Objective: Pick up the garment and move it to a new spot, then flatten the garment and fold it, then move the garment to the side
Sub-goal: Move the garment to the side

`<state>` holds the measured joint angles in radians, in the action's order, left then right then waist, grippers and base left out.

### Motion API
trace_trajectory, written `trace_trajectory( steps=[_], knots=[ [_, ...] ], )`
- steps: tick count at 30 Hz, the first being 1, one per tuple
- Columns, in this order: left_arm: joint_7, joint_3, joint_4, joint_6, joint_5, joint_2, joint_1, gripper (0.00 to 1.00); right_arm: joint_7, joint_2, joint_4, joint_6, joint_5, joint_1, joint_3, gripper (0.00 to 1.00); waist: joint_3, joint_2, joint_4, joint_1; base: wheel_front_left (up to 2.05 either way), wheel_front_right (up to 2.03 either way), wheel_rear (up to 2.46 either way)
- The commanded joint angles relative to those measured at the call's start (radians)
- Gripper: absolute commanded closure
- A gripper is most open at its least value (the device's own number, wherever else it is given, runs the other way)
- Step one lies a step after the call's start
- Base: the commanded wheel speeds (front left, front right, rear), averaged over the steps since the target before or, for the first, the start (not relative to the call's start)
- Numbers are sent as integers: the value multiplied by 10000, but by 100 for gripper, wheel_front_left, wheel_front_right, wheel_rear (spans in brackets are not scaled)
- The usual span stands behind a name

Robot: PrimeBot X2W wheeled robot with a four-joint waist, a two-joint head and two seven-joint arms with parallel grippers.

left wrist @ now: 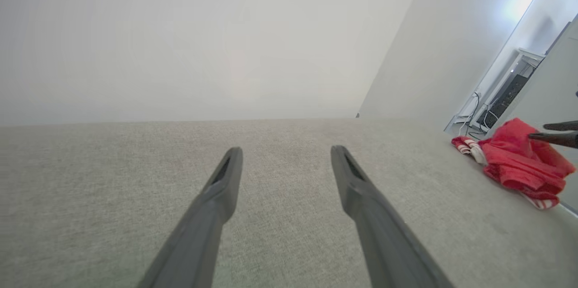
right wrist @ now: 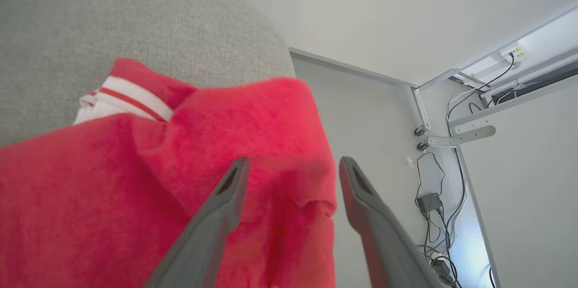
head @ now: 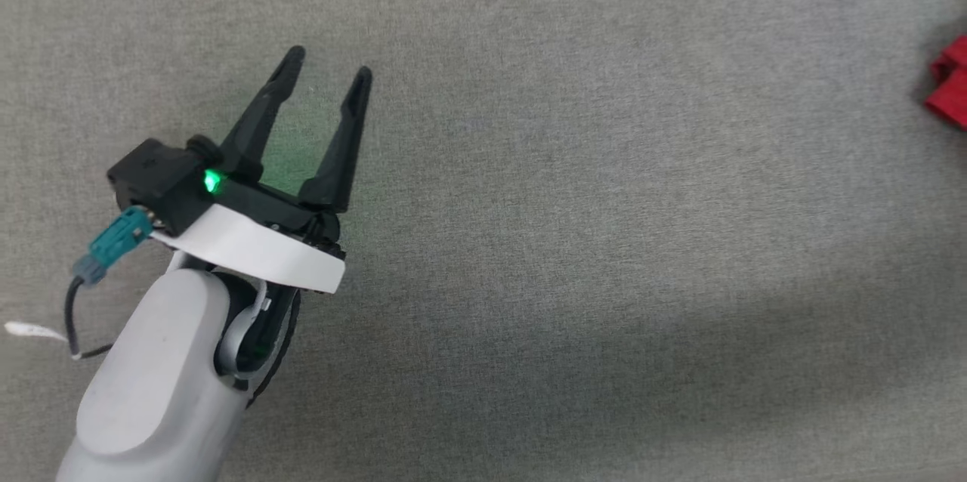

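Observation:
The garment is a crumpled red shirt with red-and-white striped trim, lying at the edge of the grey fabric surface. My right gripper is open, its two dark fingers spread just above the garment's hanging red edge with no cloth pinched. In the left wrist view the garment lies far right, with the right gripper's tips over it. In the head view a corner of the garment shows at the right edge. My left gripper is open and empty over bare grey surface; the left wrist view shows its fingers spread wide.
The grey fabric surface spreads wide between the left gripper and the garment. Past its edge are a white wall, a white desk frame and loose cables on the floor.

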<state>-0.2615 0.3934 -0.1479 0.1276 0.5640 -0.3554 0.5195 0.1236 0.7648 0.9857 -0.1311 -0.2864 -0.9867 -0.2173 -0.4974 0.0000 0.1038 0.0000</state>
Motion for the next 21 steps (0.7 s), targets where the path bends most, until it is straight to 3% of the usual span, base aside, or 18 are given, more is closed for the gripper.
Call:
trace_trajectory(
  steps=[1,11,21],
  knots=[
    [-46,-133,84,31,128,4,-151,0,-103,9,-16,7,-93,-67,-13,0,178,0,30,0,0,0,0],
    [-44,-1509,454,33,-203,339,-1234,0,-1012,-379,-726,7,-1244,476,-278,0,1236,0,-13,0,0,0,0],
    [-46,-2909,-71,31,-822,710,-2318,0,-2668,-919,-1833,5,-2180,1709,-517,0,2391,0,-228,0,0,0,0]
  ],
)
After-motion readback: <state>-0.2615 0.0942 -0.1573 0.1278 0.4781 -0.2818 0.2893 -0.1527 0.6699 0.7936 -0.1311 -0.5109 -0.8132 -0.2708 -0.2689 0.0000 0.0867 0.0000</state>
